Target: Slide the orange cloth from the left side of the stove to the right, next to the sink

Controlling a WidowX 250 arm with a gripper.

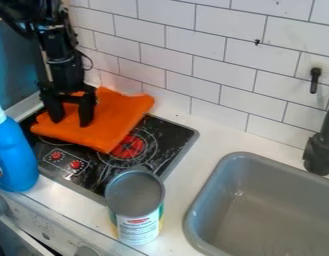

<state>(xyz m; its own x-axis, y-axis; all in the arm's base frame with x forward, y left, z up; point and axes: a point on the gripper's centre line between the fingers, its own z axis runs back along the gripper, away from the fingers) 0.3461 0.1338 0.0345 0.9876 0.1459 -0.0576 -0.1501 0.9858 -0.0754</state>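
Note:
The black gripper (71,122) hangs down at the upper left, its two fingers apart, with orange fabric visible between them. Its tips are at the left part of a folded orange cloth (105,131); whether they press into it I cannot tell. The cloth lies over the back of the black stovetop (145,159), which has red burner markings. A blue bottle (12,157) with a pale cap stands at the left edge. In front of the stovetop is an upright can (135,205) with a grey top and a white label.
A grey sink basin (223,195) is set into the white counter (183,172) at the right, with a black faucet (320,152) behind it. White wall tiles (220,80) run along the back, with a black hook (315,80) on them. Stove knobs line the front lower left.

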